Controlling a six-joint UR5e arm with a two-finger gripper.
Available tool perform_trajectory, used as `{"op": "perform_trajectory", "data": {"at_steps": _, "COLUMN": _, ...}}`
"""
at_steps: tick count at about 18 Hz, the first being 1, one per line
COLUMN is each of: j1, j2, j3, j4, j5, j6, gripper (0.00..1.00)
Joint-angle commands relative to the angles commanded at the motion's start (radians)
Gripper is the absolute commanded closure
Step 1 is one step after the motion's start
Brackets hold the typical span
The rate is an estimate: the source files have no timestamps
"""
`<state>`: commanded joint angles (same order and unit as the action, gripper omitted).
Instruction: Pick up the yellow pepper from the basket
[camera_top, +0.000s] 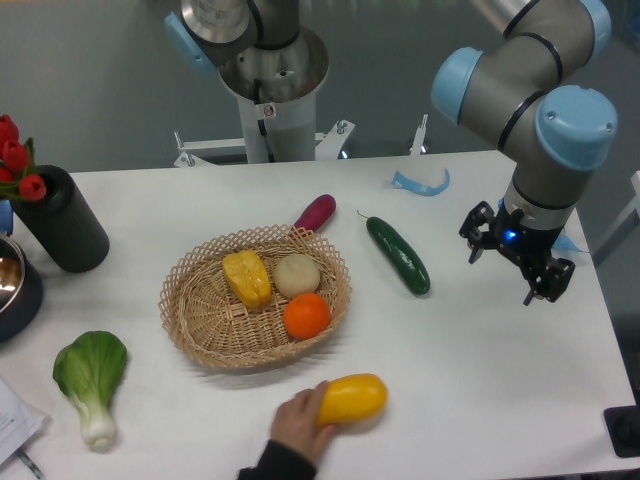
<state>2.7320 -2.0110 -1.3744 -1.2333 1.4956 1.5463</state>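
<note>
— What sort of place is this?
— A robotics lab, by the look of it. The arm (530, 90) is bolted to a metal pedestal (272, 100) behind a plain white table (480, 360).
— Not a kitchen, with all that produce?
— No. The wicker basket (255, 298) and vegetables look staged (grey bare wall, no counters).

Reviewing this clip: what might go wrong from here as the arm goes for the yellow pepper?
A person's hand holds a smooth yellow fruit just in front of the basket; the arm's reach could cross it, or the fruit be mistaken for the target. The yellow pepper sits close beside a pale round item and an orange, leaving the gripper little finger room.
</note>
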Motion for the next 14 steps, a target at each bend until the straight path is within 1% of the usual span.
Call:
{"op": "perform_trajectory", "data": {"at_steps": 4, "j1": -0.015, "j2": 0.003, "j3": 0.002, "j4": 0.002, "j5": -0.034, "j6": -0.012, "gripper": 0.00}}
{"op": "perform_trajectory", "data": {"at_steps": 7, "j1": -0.057, "j2": 0.011, "j3": -0.011, "j4": 0.012, "j5": -0.063, "j6": -0.040, "gripper": 0.00}}
{"op": "perform_trajectory", "data": {"at_steps": 9, "j1": -0.071, "j2": 0.024, "j3": -0.012, "j4": 0.012, "j5": -0.121, "j6": -0.109, "gripper": 0.00}}
{"op": "perform_trajectory", "data": {"at_steps": 10, "j1": -0.078, "j2": 0.034, "j3": -0.018, "j4": 0.014, "j5": -0.126, "j6": -0.148, "gripper": 0.00}}
{"op": "perform_trajectory", "data": {"at_steps": 11, "j1": -0.101, "j2": 0.044, "j3": -0.020, "j4": 0.017, "j5": -0.129, "j6": -0.188, "gripper": 0.00}}
{"op": "perform_trajectory", "data": {"at_steps": 14, "j1": -0.182, "j2": 0.046, "j3": -0.020, "j4": 0.026, "j5": -0.129, "j6": -0.279, "gripper": 0.00}}
